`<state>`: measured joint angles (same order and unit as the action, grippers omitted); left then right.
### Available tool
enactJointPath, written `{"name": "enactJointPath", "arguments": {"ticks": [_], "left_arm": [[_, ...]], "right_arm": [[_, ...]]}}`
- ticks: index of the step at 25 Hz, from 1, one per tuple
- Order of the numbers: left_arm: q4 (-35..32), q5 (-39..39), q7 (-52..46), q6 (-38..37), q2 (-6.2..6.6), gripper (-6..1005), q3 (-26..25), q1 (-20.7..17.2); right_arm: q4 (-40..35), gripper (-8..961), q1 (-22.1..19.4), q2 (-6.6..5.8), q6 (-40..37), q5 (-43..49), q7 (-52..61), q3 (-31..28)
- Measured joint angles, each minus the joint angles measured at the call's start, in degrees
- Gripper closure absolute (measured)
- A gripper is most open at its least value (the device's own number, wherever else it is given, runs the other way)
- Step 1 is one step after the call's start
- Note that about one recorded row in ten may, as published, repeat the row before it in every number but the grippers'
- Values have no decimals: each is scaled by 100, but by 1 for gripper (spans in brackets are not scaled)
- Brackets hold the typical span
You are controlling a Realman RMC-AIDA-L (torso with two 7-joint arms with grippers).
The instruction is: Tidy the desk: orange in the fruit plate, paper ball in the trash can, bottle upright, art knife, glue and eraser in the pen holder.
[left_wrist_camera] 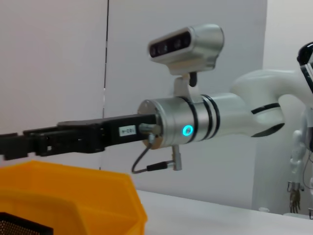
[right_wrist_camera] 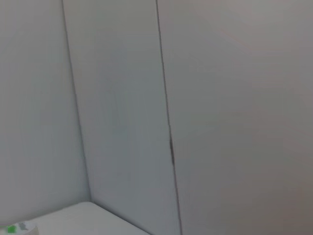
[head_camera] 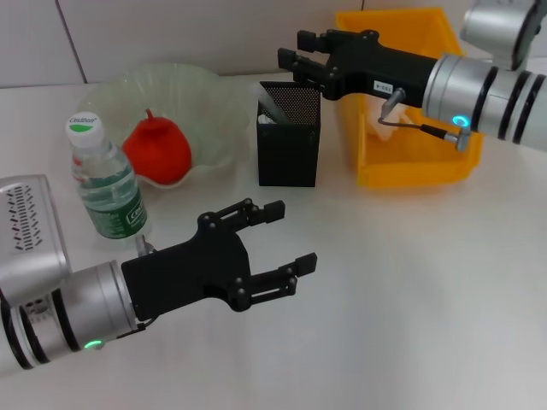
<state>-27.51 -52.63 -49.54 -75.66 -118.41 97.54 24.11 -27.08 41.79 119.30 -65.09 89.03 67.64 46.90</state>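
The orange (head_camera: 157,150) lies in the pale-green fruit plate (head_camera: 214,94) at the back left. In front of the plate the bottle (head_camera: 106,181) stands upright on the desk (head_camera: 410,290); its cap (right_wrist_camera: 17,228) also shows in the right wrist view. Pale slim items (head_camera: 269,112) stick up inside the black mesh pen holder (head_camera: 289,141); I cannot tell which ones they are. My right gripper (head_camera: 293,49) hovers open just above the holder, next to the yellow trash can (head_camera: 410,162). My left gripper (head_camera: 289,237) is open and empty over the front of the desk. The paper ball is hidden.
The right arm (left_wrist_camera: 195,127) reaches over the trash can's rim (left_wrist_camera: 73,193), with a cable loop (head_camera: 402,120) hanging from its wrist. A corner of the pen holder (left_wrist_camera: 19,227) shows in the left wrist view. White wall panels stand behind the desk.
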Motion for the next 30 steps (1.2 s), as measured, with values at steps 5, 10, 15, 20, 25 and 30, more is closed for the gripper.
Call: {"name": "enactJointPath", "arguments": {"ticks": [5, 10, 15, 20, 25, 30], "left_arm": [[0, 0, -18, -40, 22, 220, -30, -44], [-10, -11, -153, -399, 208, 220, -96, -137], [-4, -355, -307, -949, 424, 220, -221, -197], [4, -794, -604, -939, 428, 221, -350, -201], [71, -809, -648, -935, 406, 221, -338, -206], [125, -811, -687, -924, 369, 221, -300, -213]], "right_arm": [[-807, 516, -571, -30, -1050, 71, 610, 10], [-1739, 401, -1494, -60, -2011, 398, 1037, -13], [-1870, 208, -2032, -170, -3099, 1027, 814, -67], [-1873, 127, -2187, -145, -3694, 1736, 561, -124], [-1818, 128, -2265, -143, -4105, 2167, 243, -400], [-1749, 130, -2245, -182, -4253, 2489, 156, -724]]}}
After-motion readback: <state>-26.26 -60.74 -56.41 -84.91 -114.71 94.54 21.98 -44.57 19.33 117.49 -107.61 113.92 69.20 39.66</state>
